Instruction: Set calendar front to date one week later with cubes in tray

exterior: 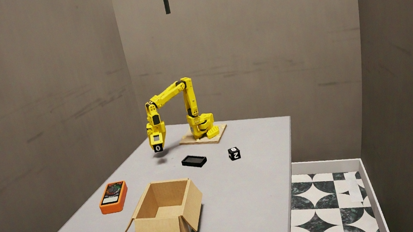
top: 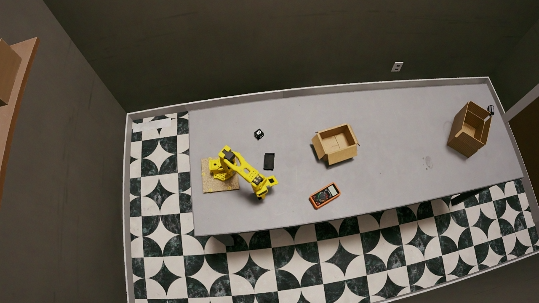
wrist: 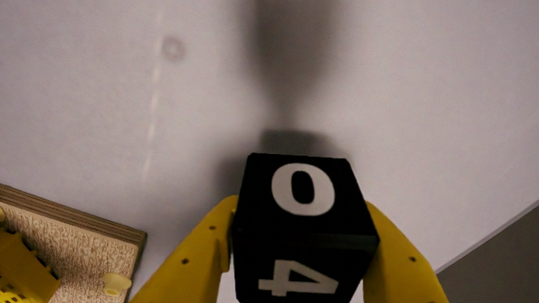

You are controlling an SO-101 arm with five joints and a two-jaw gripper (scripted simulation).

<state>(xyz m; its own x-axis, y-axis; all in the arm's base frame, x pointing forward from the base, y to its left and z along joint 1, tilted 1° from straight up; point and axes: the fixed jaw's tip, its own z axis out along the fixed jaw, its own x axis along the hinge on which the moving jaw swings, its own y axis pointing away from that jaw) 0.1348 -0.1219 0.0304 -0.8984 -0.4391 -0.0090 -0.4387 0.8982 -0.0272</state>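
Black cube [exterior: 158, 148] [wrist: 305, 236] clamped in your gripper [top: 268, 189] [exterior: 157, 143] [wrist: 300, 236]; prob. light, stiff, maybe slick. Keep grip on opp. faces.

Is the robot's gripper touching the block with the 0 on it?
Touching. The wrist view shows the yellow fingers pressed against both sides of the block.

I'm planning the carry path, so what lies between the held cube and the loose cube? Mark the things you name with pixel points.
In the exterior view, the black tray [top: 268, 161] [exterior: 193, 161] lies between the held cube [exterior: 158, 148] [wrist: 303, 227] and the loose cube [top: 258, 134] [exterior: 234, 153].
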